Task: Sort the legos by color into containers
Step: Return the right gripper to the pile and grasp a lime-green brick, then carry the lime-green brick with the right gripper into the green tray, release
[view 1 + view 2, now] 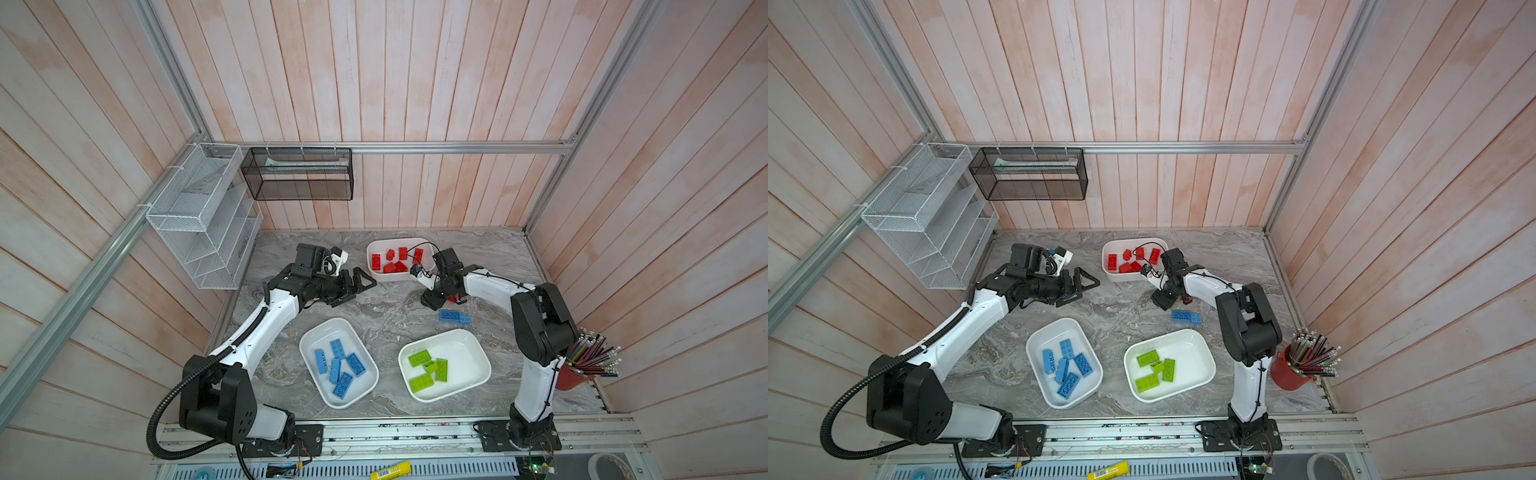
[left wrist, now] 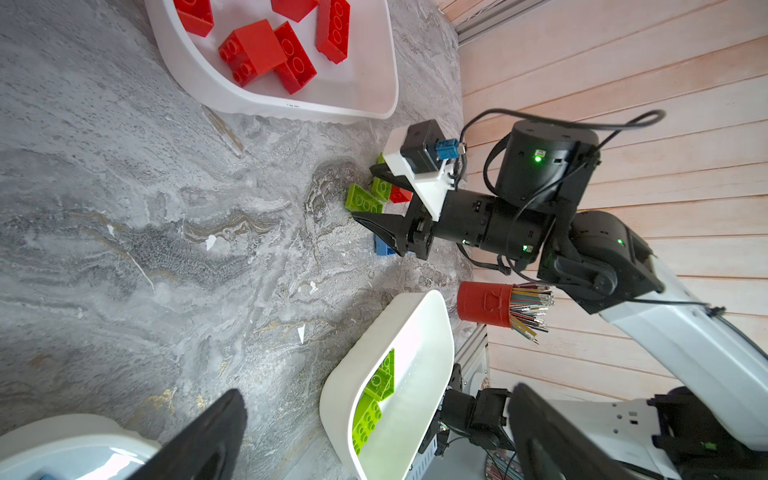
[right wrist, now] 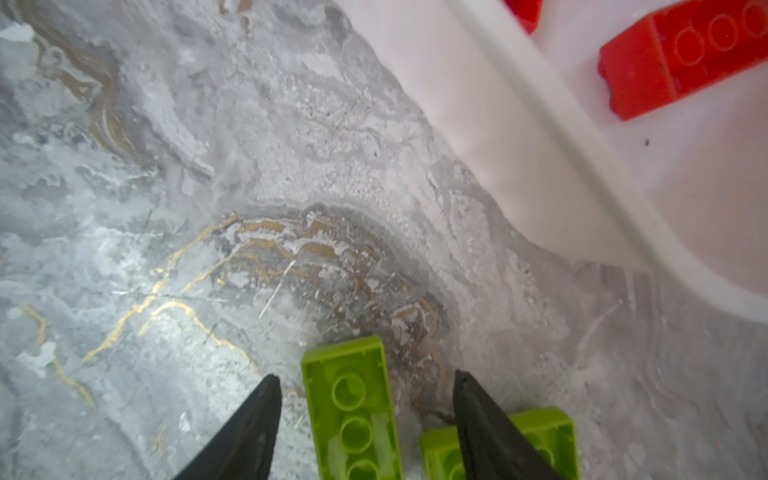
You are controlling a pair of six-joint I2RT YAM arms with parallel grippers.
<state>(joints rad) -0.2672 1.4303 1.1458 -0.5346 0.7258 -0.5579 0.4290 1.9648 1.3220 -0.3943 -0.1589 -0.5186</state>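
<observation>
Right hand (image 3: 365, 374): fingers spread and lowered to the surface (image 3: 208, 208), straddling a lime green lego (image 3: 349, 411) that lies flat. A gap shows beside one finger, so nothing is pinched. A second green lego (image 3: 548, 432) lies just beside it, partly under the other finger.

Near edge of the surface, in both top views: a white container (image 1: 309, 345) holds five blue legos (image 1: 343, 384). Beside it, a second container (image 1: 478, 353) holds four green legos (image 1: 419, 358). A red pencil cup (image 1: 569, 380) stands at the right edge.

Farther in: a blue lego (image 1: 455, 317) lies loose on the surface, near the right hand. A small red lego (image 2: 401, 194) sits by the green pair.

Left hand (image 1: 359, 291): spread wide, empty, above bare surface at mid-left.

Far side: a third container (image 1: 374, 245) holds several red legos (image 1: 376, 262).
</observation>
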